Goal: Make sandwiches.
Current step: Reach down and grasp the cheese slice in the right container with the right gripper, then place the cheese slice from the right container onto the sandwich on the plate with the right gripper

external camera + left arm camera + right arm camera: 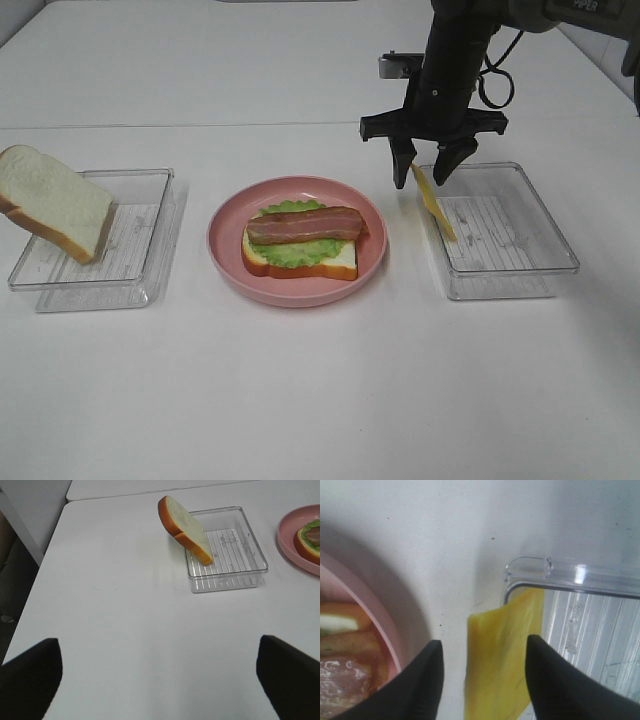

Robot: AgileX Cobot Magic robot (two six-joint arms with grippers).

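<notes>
At the edge of the right tray (500, 235), the leaning cheese slice (437, 208) is straddled by the right claw (424, 178), jaws parted and unclamped, and may be creased or dropped short of the plate (225, 250) if pinched off-centre.

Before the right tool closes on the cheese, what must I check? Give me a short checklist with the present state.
1. Position: right tool straddles the cheese slice, ok.
2. Hold: not ok, a gap shows beside the cheese slice.
3. Free path: not ok, the cheese slice leans on the clear tray's rim.
4. Target: bacon strip lies uncovered on top, on the pink plate, ok.
5. Other arm: left tool open and empty, ok.
</notes>
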